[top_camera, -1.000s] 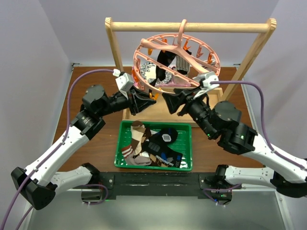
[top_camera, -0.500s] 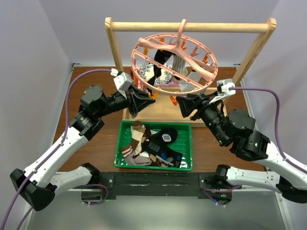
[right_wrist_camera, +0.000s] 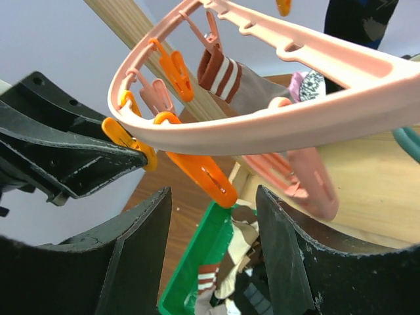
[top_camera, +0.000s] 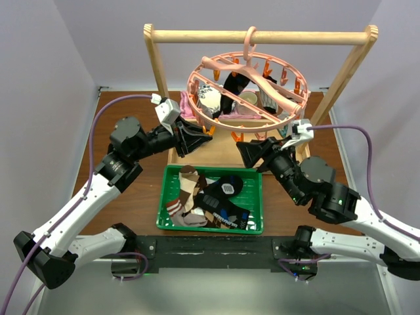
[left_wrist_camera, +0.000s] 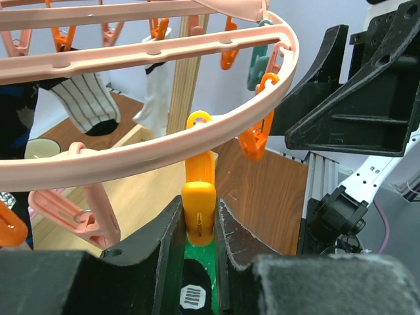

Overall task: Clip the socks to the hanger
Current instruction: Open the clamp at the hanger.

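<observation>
**Jaws.** The left jaws are clenching a yellow-orange clip (left_wrist_camera: pixel 199 209) that is hanging from the rim of the hanger (left_wrist_camera: pixel 131 161). The clip is standing upright between the two black fingers (left_wrist_camera: pixel 167 252) and touching both. The right jaws are standing spread and grasping nothing. A slanted orange clip (right_wrist_camera: pixel 209 178) is dangling from the same rim in front of their gap and appears to be touching neither side.

**Hanger.** The pink ring is hanging tilted by its hook from the top bar of the wooden rack (top_camera: pixel 262 36), above the rack's light base board (top_camera: pixel 216 156). Both sets of jaws are meeting its near rim from opposite sides.

**Containers.** A green tray (top_camera: pixel 161 197) is sitting on the counter (top_camera: pixel 147 197) between the arms, just in front of the base board. It is holding loose socks (top_camera: pixel 197 197) in a heap: a brown striped one at the left and dark patterned ones at the right. More socks are hanging inside the ring.

**Views compared.** Only the top view is showing the whole tray and the hook. The left wrist view is showing the pinch on the clip, along with a pin-striped sock (left_wrist_camera: pixel 92 105) and a white sock (left_wrist_camera: pixel 157 98) hanging behind. Only the right wrist view is showing a brown sock with white stripes (right_wrist_camera: pixel 226 79) hanging under the far rim, and one green tray corner below.
</observation>
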You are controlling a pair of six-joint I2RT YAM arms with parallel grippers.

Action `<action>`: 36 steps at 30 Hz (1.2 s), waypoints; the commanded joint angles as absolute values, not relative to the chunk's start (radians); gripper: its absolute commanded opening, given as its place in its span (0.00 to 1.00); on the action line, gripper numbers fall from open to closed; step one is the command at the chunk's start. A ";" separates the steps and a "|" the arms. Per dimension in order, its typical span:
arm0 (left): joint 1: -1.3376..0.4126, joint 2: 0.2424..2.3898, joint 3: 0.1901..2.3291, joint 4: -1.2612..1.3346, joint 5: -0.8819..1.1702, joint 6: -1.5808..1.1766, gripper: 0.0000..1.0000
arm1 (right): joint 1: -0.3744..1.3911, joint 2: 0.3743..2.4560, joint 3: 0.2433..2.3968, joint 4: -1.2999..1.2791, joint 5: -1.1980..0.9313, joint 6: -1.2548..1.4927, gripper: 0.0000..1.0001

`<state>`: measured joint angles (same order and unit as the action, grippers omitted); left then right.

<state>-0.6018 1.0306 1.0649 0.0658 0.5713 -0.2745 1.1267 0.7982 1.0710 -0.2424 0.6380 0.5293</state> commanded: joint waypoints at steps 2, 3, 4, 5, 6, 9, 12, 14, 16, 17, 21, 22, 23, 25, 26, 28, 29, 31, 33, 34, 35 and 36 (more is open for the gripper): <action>-0.594 1.015 1.080 0.110 0.566 -0.296 0.23 | 1.126 0.727 0.965 0.064 0.701 0.568 0.59; -0.594 1.014 1.083 0.110 0.568 -0.296 0.23 | 1.126 0.726 0.954 0.122 0.707 0.569 0.59; -0.594 1.015 1.085 0.109 0.568 -0.298 0.23 | 1.126 0.732 0.945 0.144 0.709 0.569 0.60; -0.594 1.015 1.086 0.109 0.568 -0.296 0.23 | 1.124 0.738 0.940 0.165 0.707 0.562 0.60; -0.594 1.017 1.091 0.107 0.568 -0.298 0.23 | 1.124 0.742 0.937 0.210 0.692 0.558 0.60; -0.594 1.017 1.091 0.109 0.571 -0.301 0.23 | 1.124 0.770 0.937 0.267 0.696 0.557 0.61; -0.594 1.014 1.088 0.112 0.571 -0.304 0.23 | 1.124 0.790 0.923 0.339 0.712 0.554 0.61; -0.594 1.014 1.089 0.106 0.571 -0.304 0.23 | 1.124 0.810 0.925 0.356 0.721 0.552 0.61; -0.592 1.014 1.094 0.101 0.572 -0.304 0.22 | 1.123 0.821 0.931 0.365 0.739 0.555 0.61; -0.594 1.011 1.094 0.101 0.572 -0.302 0.22 | 1.121 0.827 0.933 0.364 0.748 0.567 0.61; -0.592 1.008 1.095 0.100 0.577 -0.304 0.22 | 1.120 0.830 0.927 0.370 0.790 0.598 0.62; -0.592 1.006 1.094 0.098 0.577 -0.305 0.22 | 1.120 0.827 0.914 0.382 0.799 0.601 0.61; -0.592 1.005 1.094 0.098 0.577 -0.305 0.22 | 1.120 0.824 0.908 0.393 0.820 0.615 0.61; -0.592 1.002 1.086 0.103 0.580 -0.310 0.22 | 1.118 0.816 0.884 0.435 0.841 0.626 0.61; -0.594 1.002 1.083 0.104 0.580 -0.310 0.22 | 1.117 0.815 0.876 0.472 0.850 0.629 0.61; -0.594 0.999 1.075 0.109 0.594 -0.316 0.22 | 1.117 0.828 0.867 0.502 0.847 0.624 0.59; -0.594 1.000 1.069 0.109 0.606 -0.316 0.22 | 1.117 0.837 0.873 0.502 0.842 0.627 0.58; -0.595 1.000 1.065 0.109 0.615 -0.322 0.22 | 1.117 0.863 0.888 0.503 0.824 0.623 0.53; -0.595 0.999 1.062 0.110 0.611 -0.319 0.22 | 1.117 0.879 0.894 0.512 0.810 0.627 0.50; -0.595 0.999 1.062 0.107 0.612 -0.316 0.22 | 1.117 0.882 0.893 0.523 0.807 0.630 0.47; -0.595 0.999 1.062 0.104 0.615 -0.314 0.22 | 1.118 0.890 0.890 0.546 0.802 0.630 0.46; -0.595 0.999 1.062 0.100 0.617 -0.316 0.22 | 1.117 0.891 0.888 0.554 0.799 0.626 0.46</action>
<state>-0.5953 1.0187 1.0645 0.0643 0.5793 -0.3008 1.1233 0.8669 0.8738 0.4522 0.7746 0.6128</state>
